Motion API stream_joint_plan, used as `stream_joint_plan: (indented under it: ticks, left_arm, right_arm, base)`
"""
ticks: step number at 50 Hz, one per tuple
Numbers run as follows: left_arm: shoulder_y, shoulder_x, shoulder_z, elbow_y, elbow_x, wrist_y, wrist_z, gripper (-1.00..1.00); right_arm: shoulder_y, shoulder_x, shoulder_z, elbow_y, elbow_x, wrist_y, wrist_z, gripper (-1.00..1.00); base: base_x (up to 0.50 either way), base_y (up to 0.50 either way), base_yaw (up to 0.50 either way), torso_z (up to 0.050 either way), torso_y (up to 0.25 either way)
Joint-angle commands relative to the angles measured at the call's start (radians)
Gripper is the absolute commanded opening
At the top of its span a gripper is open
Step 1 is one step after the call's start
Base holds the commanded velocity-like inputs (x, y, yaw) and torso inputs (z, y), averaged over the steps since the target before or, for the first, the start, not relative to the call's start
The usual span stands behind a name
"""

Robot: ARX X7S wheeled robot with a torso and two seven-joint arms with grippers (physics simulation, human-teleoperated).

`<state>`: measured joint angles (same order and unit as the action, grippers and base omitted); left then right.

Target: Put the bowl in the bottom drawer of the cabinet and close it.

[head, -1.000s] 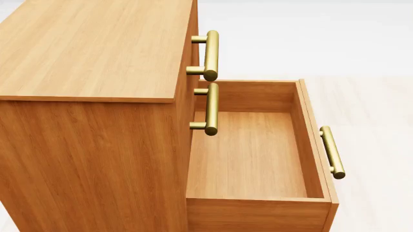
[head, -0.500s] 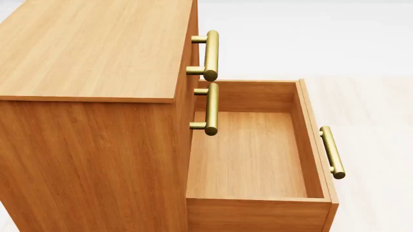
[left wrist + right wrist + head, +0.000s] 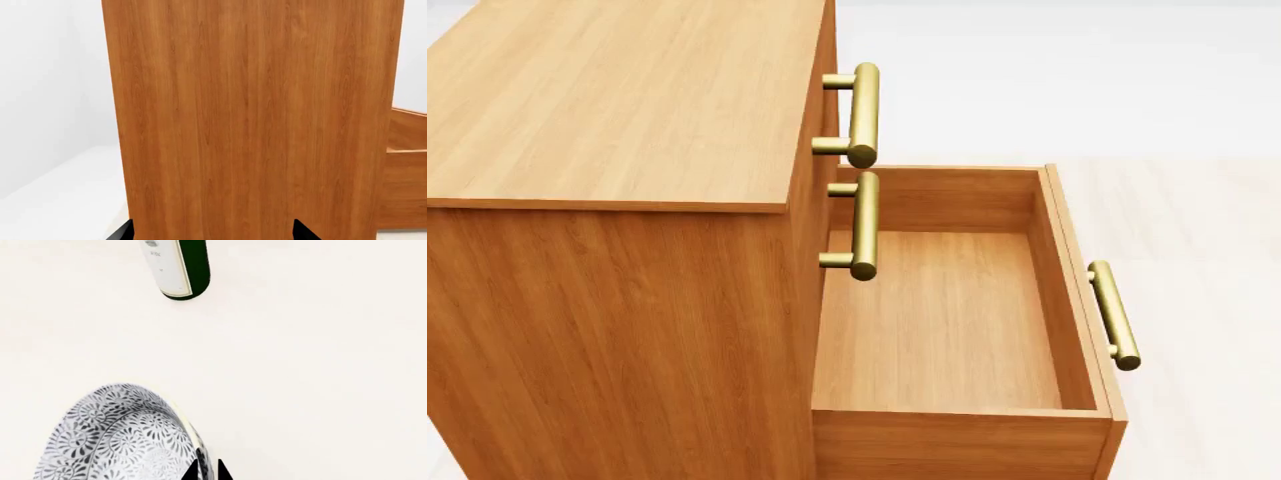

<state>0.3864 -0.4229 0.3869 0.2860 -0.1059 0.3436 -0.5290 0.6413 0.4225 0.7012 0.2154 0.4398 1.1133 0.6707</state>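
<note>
The cabinet (image 3: pixel 614 100) fills the left of the head view. Its bottom drawer (image 3: pixel 941 320) is pulled out to the right, and the inside is bare. The bowl (image 3: pixel 120 440), white with a grey-blue floral pattern, appears only in the right wrist view. My right gripper (image 3: pixel 205 472) is shut on the bowl's rim, one black tip inside and one outside. My left gripper (image 3: pixel 212 232) is open with its tips wide apart, close in front of the cabinet's side panel (image 3: pixel 253 115). Neither gripper appears in the head view.
Brass bar handles (image 3: pixel 865 115) stick out from the two upper drawers over the open drawer. The bottom drawer's own handle (image 3: pixel 1114 315) faces right. A green and white bottle (image 3: pixel 179 267) lies on the pale floor beyond the bowl. The drawer's side (image 3: pixel 407 170) shows past the panel.
</note>
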Motion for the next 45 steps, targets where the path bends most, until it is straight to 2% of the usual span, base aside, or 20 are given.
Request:
stream_joint_plan:
  ticks: [1,17,33,45]
  left_arm:
    - [0.006,-0.009,-0.001,0.038,-0.005,-0.026,-0.007,1.00]
    - [0.006,-0.008,0.005,0.017,-0.004,-0.003,-0.008,1.00]
    - [0.003,-0.013,0.006,0.018,-0.007,-0.005,-0.010,1.00]
    - [-0.002,-0.012,0.010,0.013,-0.007,-0.007,-0.012,1.00]
  right_arm:
    - [-0.008,0.006,-0.074,-0.145,0.045,-0.010,-0.067,-1.00]
    - [0.057,0.054,-0.230,-0.291,0.061,0.029,-0.107,-1.00]
    - [0.211,0.088,-0.338,-0.303,0.071,0.068,-0.118,-1.00]
    - [0.307,0.085,-0.427,-0.210,0.048,0.038,-0.136,-1.00]
  base:
    - [0.00,0.00,0.00,0.000,0.000]
    - [0.00,0.00,0.00,0.000,0.000]
    - [0.00,0.00,0.00,0.000,0.000]
    - [0.00,0.00,0.00,0.000,0.000]
